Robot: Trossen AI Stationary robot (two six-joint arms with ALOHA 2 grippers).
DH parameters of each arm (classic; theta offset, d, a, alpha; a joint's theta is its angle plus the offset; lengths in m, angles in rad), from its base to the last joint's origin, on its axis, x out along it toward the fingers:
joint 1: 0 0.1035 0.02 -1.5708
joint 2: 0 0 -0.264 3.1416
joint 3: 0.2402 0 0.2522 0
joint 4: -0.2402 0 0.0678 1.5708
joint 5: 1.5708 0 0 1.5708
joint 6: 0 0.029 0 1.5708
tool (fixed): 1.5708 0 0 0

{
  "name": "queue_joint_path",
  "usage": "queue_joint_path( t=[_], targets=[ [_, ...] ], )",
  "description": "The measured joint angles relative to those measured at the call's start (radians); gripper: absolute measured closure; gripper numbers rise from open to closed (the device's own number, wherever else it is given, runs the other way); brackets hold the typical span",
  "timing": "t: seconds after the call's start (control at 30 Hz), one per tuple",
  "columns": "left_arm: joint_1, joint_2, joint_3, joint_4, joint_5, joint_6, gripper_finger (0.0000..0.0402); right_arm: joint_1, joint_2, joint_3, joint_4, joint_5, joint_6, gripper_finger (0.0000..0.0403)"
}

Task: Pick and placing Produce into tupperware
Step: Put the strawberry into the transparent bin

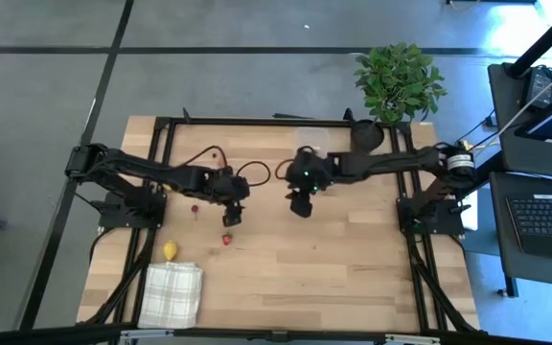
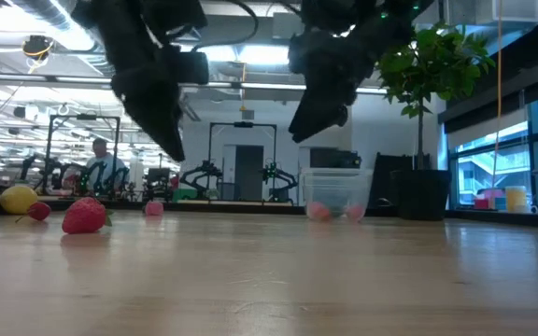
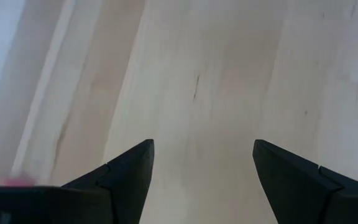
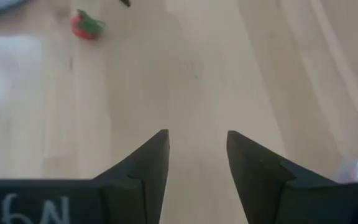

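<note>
A red strawberry (image 1: 227,239) lies on the wooden table, also in the low view (image 2: 84,216) and the right wrist view (image 4: 86,25). A small red berry (image 1: 195,208) and the yellow lemon (image 1: 170,251) lie nearby to the left. The clear tupperware (image 2: 336,191) stands near the far edge (image 1: 312,139), with pink pieces (image 2: 318,212) inside. My left gripper (image 1: 233,213) hovers open above the table just beyond the strawberry, over bare wood (image 3: 204,155). My right gripper (image 1: 300,203) hangs open above mid-table (image 4: 197,140), holding nothing.
A white checked cloth (image 1: 172,294) lies at the near left corner. A black pot (image 1: 365,134) with a green plant (image 1: 399,81) stands at the far right, beside the tupperware. Bare wood stretches across the table's near right half.
</note>
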Motion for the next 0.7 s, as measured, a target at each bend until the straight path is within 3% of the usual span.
queue_joint_path(
  t=[0.13, 0.27, 0.43, 0.7],
  targets=[
    [-0.022, 0.0, 0.099, -0.177, 0.008, -0.165, 0.0135, 0.017, -0.06, -0.09, 0.075, 0.089, 0.012, 0.0239],
    [-0.042, 0.001, 0.167, -0.27, 0.096, -0.393, 0.0135, 0.017, -0.097, -0.182, 0.146, 0.152, 0.013, 0.0239],
    [-0.089, 0.014, 0.18, -0.318, 0.192, -0.662, 0.0135, 0.0, -0.123, -0.257, 0.244, 0.153, -0.011, 0.0239],
    [-0.191, 0.133, 0.18, -0.397, 0.258, -0.945, 0.0135, -0.017, -0.118, -0.268, 0.287, 0.156, -0.078, 0.0239]
  ],
)
